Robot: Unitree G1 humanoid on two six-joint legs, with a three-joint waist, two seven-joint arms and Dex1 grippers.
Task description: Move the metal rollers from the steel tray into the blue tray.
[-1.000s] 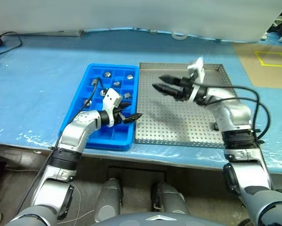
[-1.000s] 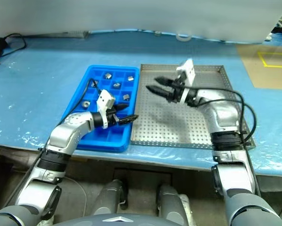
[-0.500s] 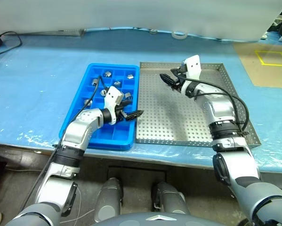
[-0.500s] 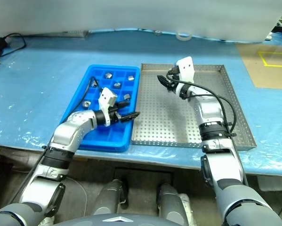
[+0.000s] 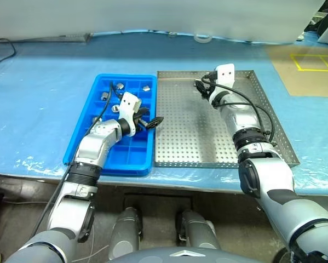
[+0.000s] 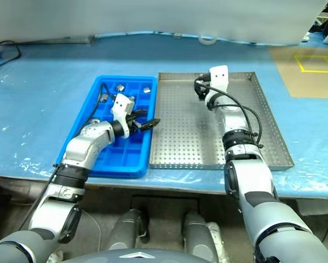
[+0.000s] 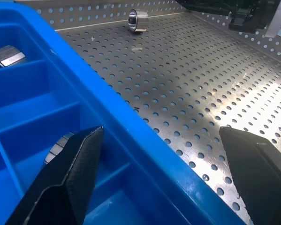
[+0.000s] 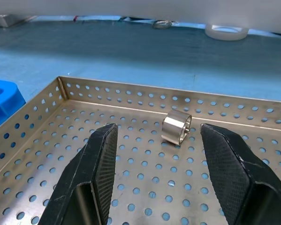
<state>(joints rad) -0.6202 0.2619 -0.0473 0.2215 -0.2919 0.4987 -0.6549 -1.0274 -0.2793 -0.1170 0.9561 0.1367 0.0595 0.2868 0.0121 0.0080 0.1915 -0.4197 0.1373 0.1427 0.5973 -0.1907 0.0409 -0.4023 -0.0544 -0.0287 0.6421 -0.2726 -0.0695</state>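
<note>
The steel tray (image 5: 196, 142) lies to the right of the blue tray (image 5: 109, 169). One of the metal rollers (image 8: 176, 127) lies on its side near the steel tray's far rim and also appears in the left wrist view (image 7: 138, 20). My right gripper (image 5: 202, 87) is open and level just short of that roller, with one finger (image 8: 91, 178) to each side of the line to it. Several rollers (image 5: 120, 85) sit in the blue tray's far compartments. My left gripper (image 5: 150, 121) is open and empty, straddling the blue tray's right rim with one finger (image 7: 65, 178) over a compartment.
Both trays rest on a pale blue table sheet (image 5: 38, 109). A white tape roll (image 5: 202, 38) lies beyond the steel tray. A brown patch with yellow lines (image 5: 311, 63) is at the far right. A black cable (image 5: 2, 46) runs at the far left.
My right gripper has swung from pointing left over the tray's middle to pointing ahead at the steel tray's far rim. The left gripper edged forward. The camera shifted slightly.
</note>
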